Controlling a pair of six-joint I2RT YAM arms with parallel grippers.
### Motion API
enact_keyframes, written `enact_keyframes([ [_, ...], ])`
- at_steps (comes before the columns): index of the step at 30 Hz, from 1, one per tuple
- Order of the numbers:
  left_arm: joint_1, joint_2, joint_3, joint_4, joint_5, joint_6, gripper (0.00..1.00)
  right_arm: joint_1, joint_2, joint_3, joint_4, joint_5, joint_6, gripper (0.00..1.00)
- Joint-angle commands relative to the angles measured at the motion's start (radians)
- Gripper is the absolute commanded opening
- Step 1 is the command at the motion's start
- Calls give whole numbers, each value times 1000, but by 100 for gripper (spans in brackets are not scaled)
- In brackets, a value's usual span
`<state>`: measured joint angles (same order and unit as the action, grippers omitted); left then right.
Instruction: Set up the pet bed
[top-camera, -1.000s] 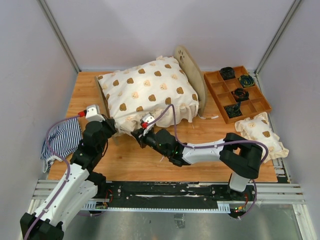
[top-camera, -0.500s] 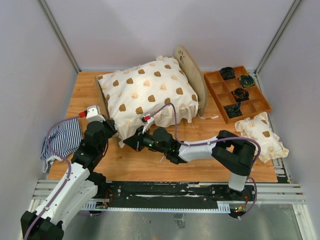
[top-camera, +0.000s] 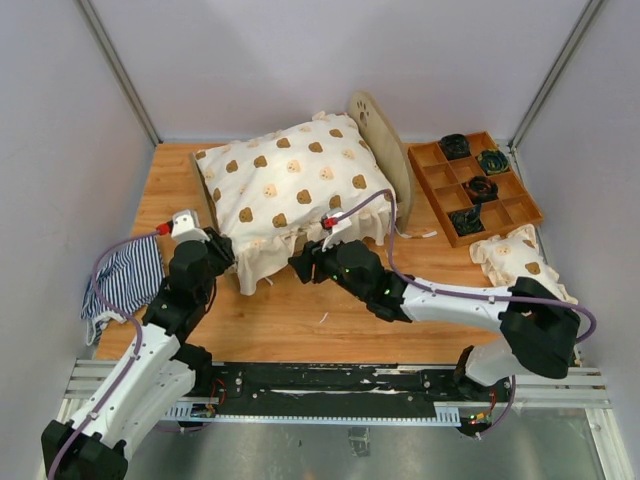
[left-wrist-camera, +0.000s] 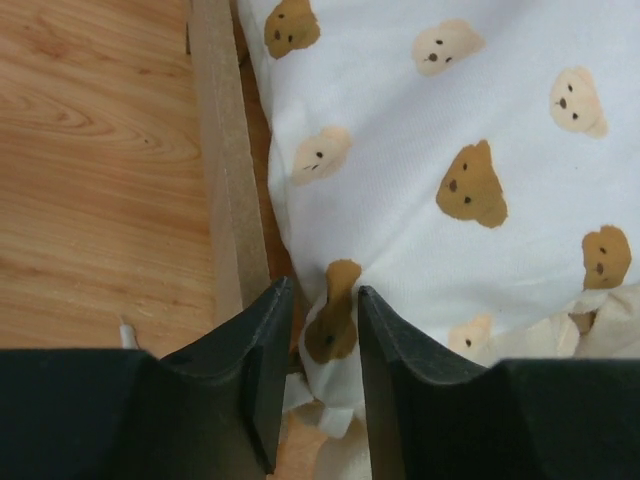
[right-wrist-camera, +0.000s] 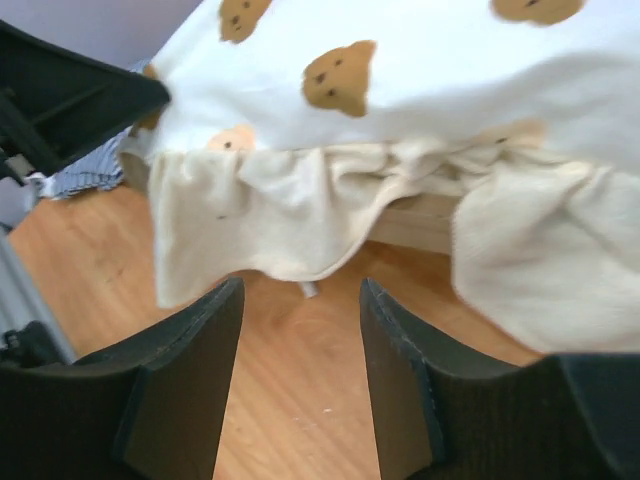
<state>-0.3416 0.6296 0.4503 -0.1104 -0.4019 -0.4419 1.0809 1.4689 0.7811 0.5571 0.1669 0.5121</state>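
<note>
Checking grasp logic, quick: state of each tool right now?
Left tool: slightly open, with the edge of the bear-print cover between its fingers; whether it grips cannot be told.
Right tool: half open, holding nothing.

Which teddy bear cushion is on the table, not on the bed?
The small cushion near the tray, at the right edge. The big cushion lies on the wooden bed.
</note>
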Motion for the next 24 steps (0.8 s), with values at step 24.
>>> enact_keyframes([
  [24,5,-94,112,-271,286,-134,65,-90,272,50,224,265,-751,28],
])
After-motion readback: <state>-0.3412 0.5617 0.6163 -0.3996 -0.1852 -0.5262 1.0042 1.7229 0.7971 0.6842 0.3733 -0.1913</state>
